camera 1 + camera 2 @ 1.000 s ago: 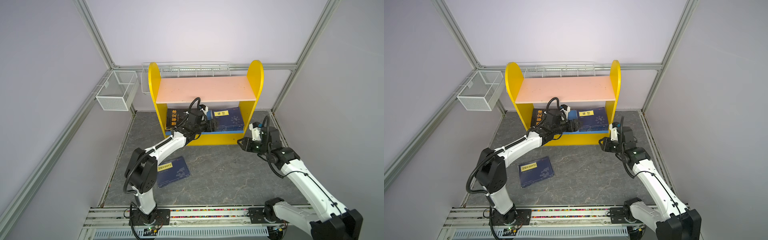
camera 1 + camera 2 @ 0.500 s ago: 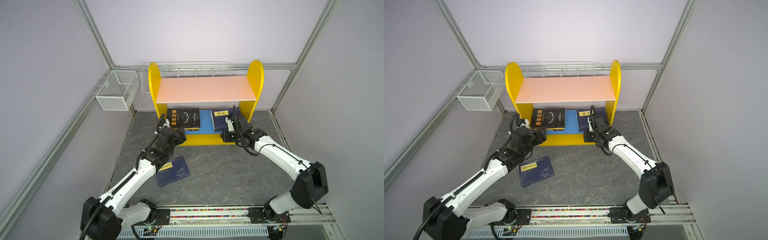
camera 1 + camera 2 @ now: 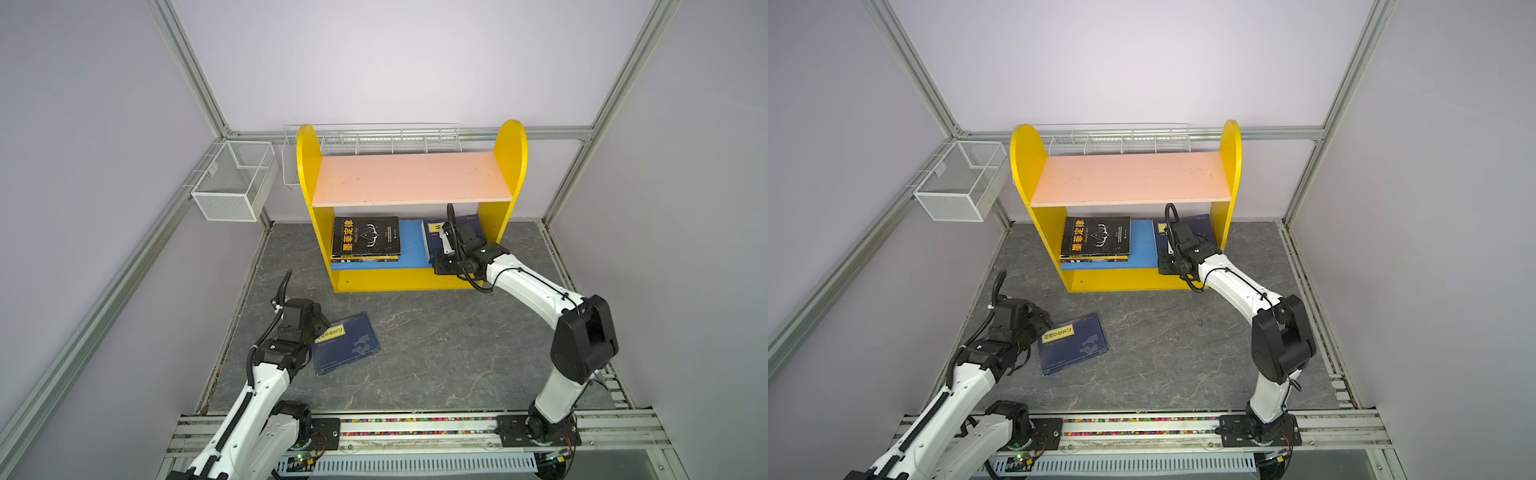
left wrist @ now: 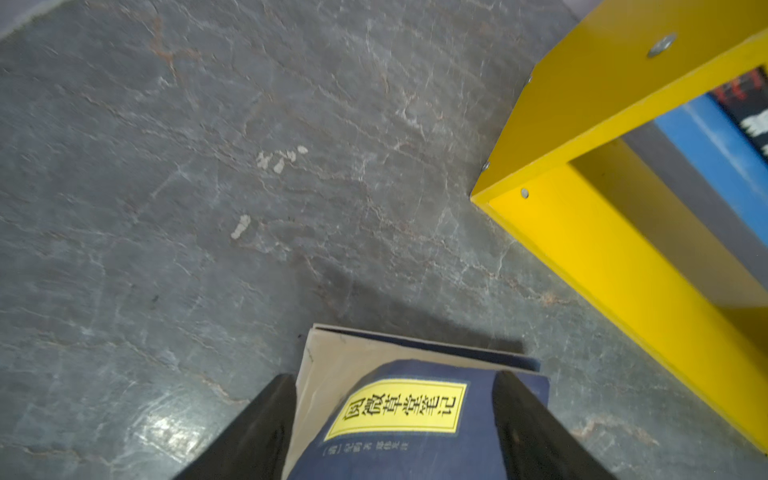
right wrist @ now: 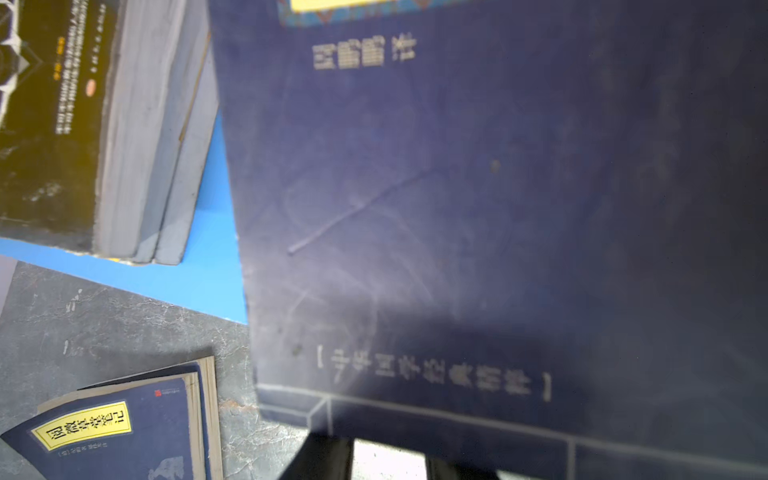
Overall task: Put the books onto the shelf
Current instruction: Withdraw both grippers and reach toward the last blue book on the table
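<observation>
Nearest, at the lower left of both top views, my left gripper [image 3: 323,328] [image 3: 1045,328] hangs with its jaws released and spread wide. They straddle the yellow-labelled corner of the loose navy book [image 3: 353,347] [image 3: 1079,347], which lies on the grey floor [image 3: 449,332], well apart from the shelf [image 3: 513,166]. In the left wrist view the book's cover curls up between my black fingers [image 4: 257,419].

Farther up, at centre right, my right gripper [image 3: 442,251] reaches into the shelf's lower compartment. It sits at the front edge of the shelved navy book [image 3: 474,220], which lies on the right end of the blue lower board [image 3: 411,245]. In the right wrist view that cover [image 5: 457,208] fills most of the frame and hides my fingertips, so I cannot tell whether this gripper is clenched on it or free.

Left of it, past a strip of blue, a stack of books [image 3: 365,237] lies flat with a black cover on top. Above it is the pink upper board [image 3: 411,178]. Behind that a white wire rack [image 3: 374,139] runs along the wall, and a wire-mesh basket [image 3: 232,187] hangs at the upper left.
</observation>
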### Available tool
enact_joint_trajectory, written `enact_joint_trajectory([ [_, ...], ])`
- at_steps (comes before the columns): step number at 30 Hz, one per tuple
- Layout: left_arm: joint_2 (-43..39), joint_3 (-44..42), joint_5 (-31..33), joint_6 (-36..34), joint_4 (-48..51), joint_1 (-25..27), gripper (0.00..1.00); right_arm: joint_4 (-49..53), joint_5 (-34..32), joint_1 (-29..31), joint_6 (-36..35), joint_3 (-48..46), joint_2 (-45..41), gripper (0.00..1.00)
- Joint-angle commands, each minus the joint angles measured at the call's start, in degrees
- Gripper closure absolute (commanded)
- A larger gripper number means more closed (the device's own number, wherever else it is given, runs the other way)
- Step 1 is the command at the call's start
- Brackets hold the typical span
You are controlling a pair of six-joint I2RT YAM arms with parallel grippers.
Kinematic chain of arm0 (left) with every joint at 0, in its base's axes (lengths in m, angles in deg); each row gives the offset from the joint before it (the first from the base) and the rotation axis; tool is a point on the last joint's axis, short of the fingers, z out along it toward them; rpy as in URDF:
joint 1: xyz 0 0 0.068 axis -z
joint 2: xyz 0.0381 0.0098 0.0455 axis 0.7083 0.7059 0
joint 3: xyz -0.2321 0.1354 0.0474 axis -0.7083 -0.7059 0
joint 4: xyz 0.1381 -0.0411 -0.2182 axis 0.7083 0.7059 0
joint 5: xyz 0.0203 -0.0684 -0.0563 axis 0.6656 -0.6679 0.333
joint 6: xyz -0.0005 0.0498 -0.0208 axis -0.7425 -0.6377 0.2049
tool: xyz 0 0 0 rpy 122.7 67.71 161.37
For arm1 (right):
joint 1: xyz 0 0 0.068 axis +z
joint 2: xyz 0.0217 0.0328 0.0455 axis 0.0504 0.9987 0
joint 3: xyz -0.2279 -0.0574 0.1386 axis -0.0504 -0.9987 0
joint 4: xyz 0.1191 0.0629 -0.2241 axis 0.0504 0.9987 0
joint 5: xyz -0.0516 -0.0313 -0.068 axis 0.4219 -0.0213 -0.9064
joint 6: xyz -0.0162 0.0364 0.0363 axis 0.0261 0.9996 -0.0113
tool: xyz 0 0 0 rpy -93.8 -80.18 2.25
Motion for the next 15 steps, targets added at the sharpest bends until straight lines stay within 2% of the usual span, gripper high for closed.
enact_joint_trajectory([
  [1,1.21,-0.58,-2.97,-0.97,2.63,-0.41,0.25,-0.36,-0.73,-0.16,-0.97,1.52,0.57,0.69],
  [7,5.21,-0.06,-3.32,-2.33,3.21,-0.91,0.24,-0.91,-2.06,-0.33,-3.54,1.78,0.15,0.69],
  [11,7.16,-0.29,-3.64,-2.81,2.68,-1.1,0.24,-1.18,1.52,0.1,-4.86,0.77,-1.04,0.68],
  [15,8.77,-0.33,-2.73,-2.65,3.29,-1.2,0.25,-3.21,5.53,3.01,-7.85,-4.16,-5.11,0.61],
])
